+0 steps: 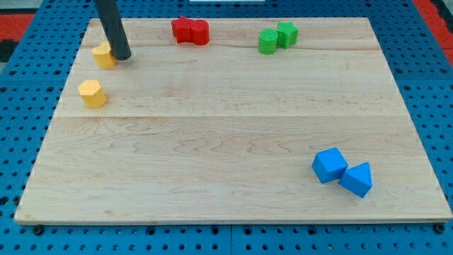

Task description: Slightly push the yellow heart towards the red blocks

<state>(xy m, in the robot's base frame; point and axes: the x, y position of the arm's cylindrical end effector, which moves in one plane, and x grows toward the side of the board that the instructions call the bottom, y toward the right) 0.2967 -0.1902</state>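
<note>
Nearest, a blue cube touches a blue wedge-like block on the pale wooden board. Farther left sits a yellow hexagonal block. Beyond, my tip touches the yellow heart's right side. Farthest: two touching red blocks, two green blocks

My tip right of yellow heart.
</note>
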